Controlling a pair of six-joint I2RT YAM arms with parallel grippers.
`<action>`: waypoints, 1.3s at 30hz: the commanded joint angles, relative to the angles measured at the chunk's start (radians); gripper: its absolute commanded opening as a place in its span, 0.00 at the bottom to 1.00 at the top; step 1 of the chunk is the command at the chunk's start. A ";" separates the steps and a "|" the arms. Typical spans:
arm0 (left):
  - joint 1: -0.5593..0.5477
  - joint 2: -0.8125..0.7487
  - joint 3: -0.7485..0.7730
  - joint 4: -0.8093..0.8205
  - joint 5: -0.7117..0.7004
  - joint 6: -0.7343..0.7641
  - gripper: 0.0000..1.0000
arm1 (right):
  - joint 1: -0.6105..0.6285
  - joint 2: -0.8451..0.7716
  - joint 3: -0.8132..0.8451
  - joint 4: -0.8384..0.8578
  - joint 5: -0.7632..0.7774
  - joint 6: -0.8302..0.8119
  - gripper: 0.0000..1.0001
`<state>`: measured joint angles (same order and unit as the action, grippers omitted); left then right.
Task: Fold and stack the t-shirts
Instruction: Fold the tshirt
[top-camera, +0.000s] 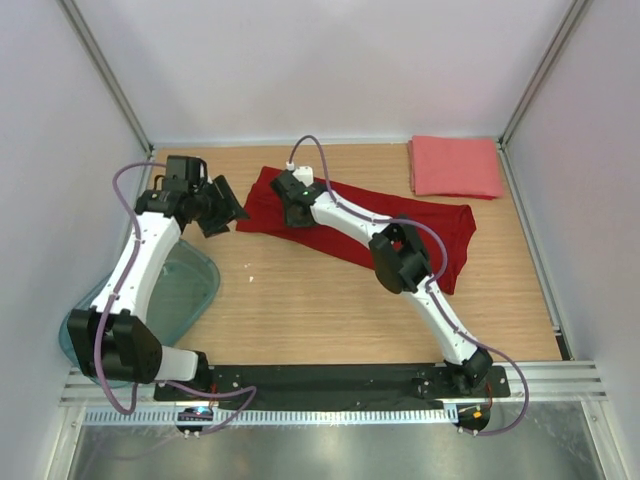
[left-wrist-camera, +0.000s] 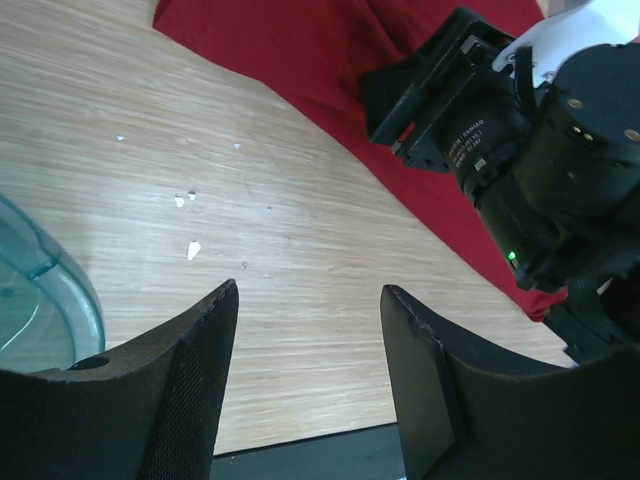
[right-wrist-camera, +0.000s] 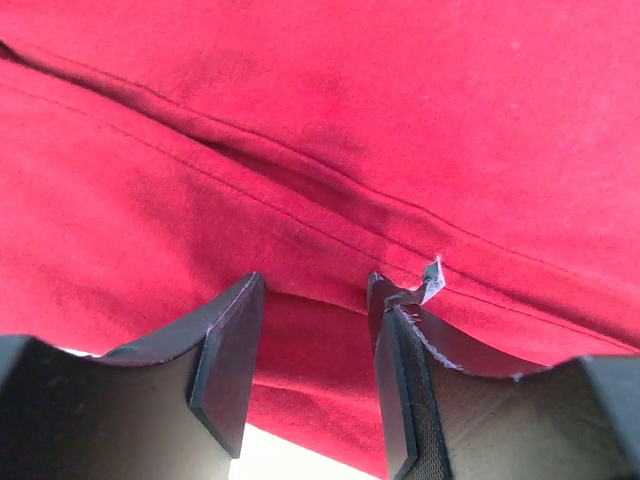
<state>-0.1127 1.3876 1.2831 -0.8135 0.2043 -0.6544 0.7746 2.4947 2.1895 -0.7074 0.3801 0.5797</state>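
At the table's mid-back, the deep dark red short-sleeved cloth t-shirt (top-camera: 450, 235) lies spread flat on the light wood-grain tabletop (top-camera: 320, 300), running from centre-left twd the right, w/ its right end dropping nearer the front. The 2nd shirt, a salmon-pink cloth one folded to a rectangle (top-camera: 455, 167), sits in the back right corner, well apart from the red one.

R gripper (top-camera: 297, 208) is down over the red shirt's left part. In the wrist view its fingers stand apart (right-wrist-camera: 315, 285), tips right at the red cloth (right-wrist-camera: 320, 100) by a stitched seam, not closed on it as far as can be seen. A small white tag (right-wrist-camera: 433, 280) sticks up just beside the right-hand finger.

L gripper (top-camera: 222, 205) hangs just off the shirt's left end, over bare wood, touching no cloth. Its fingers are spread wide (left-wrist-camera: 310, 295), w/ only tabletop (left-wrist-camera: 250, 180) btwn them. Its cam also shows the red shirt's edge (left-wrist-camera: 300, 50), the R gripper's black body on it, and a few white crumbs (left-wrist-camera: 193, 248) on the wood.

A translucent teal plastic bin (top-camera: 190, 290) sits at front left, partly under the left arm.
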 joint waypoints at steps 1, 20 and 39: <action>-0.002 -0.078 0.021 -0.025 -0.048 0.018 0.60 | -0.011 0.004 0.009 0.017 0.056 -0.026 0.53; -0.002 -0.183 0.047 -0.130 -0.097 -0.005 0.61 | 0.009 0.015 0.155 -0.081 0.102 -0.297 0.63; -0.001 -0.177 0.004 -0.064 -0.105 -0.022 0.61 | 0.071 0.094 0.249 0.109 -0.029 -0.242 0.46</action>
<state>-0.1127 1.2091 1.2915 -0.9237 0.1078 -0.6739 0.8387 2.5450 2.3734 -0.6750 0.3759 0.3241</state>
